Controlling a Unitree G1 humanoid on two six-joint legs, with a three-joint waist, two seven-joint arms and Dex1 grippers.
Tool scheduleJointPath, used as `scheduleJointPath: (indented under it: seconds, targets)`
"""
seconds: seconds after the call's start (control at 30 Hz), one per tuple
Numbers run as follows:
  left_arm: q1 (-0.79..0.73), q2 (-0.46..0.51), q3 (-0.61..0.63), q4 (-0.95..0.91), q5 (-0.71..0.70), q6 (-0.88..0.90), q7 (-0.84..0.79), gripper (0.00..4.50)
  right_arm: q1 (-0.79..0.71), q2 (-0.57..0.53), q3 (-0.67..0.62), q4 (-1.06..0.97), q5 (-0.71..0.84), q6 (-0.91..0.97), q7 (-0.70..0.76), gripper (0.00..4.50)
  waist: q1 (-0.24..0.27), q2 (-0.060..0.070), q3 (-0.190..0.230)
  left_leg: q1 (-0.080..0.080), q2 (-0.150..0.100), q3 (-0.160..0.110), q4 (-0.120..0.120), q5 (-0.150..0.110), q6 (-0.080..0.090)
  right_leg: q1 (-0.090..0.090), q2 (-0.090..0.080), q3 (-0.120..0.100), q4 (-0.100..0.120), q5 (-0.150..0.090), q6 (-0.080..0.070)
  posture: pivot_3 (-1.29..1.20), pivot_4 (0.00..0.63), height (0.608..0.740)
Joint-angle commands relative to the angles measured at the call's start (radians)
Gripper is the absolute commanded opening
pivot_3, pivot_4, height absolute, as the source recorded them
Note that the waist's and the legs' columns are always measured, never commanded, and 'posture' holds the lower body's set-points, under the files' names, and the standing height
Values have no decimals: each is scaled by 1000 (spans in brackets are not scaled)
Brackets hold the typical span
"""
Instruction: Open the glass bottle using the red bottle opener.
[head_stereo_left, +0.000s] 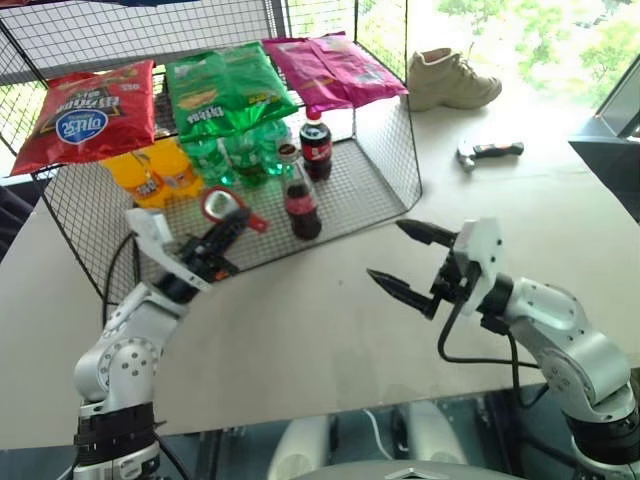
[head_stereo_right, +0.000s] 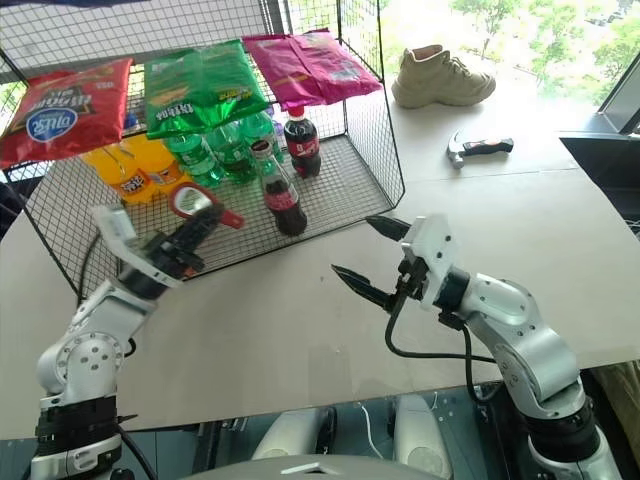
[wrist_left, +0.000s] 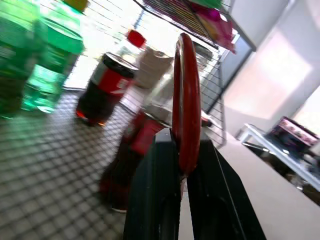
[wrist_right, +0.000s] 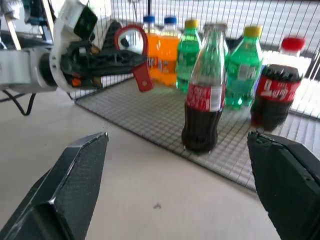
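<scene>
Both hands hover: left hand (head_stereo_left: 228, 232) (tilted upward) pinches the red bottle opener (head_stereo_left: 226, 207).

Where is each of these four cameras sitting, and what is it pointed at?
Left eye and right eye views: on the robot's head, looking forward and down at the table and wire rack; both arms show.
Left wrist view: on the left arm, looking along the left gripper, shut on the red bottle opener, toward the glass bottle.
Right wrist view: on the right arm, looking between the open right gripper fingers at the glass bottle and the left gripper.
Shared: all four show the glass bottle and the opener.
</scene>
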Motion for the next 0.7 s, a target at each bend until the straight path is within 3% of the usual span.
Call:
scheduleJointPath:
  seconds: [0.03, 0.33, 0.7]
  targets:
    - [-17, 18, -60, -76, -112, 115, -59, 70, -71, -11, 16, 7, 145, 244, -5, 4500, -1, 0, 0, 0, 0, 0, 0, 0, 0, 0, 0, 0, 0, 0, 0, 0, 150, 740]
    - [-72, -12, -184, -64, -133, 206, -125, 70, -248, 83, 25, 111, 385, 540, 5, 4500, 0, 0, 0, 0, 1, 0, 0, -1, 2, 0, 2, 1, 0, 0, 0, 0, 150, 740]
    - [-96, -19, -225, -16, -88, 214, -202, 70, -313, 164, -10, 161, 478, 630, -51, 4500, -2, 0, 0, 0, 1, 0, 0, -1, 1, -1, 2, 2, -1, 0, 0, 0, 150, 740]
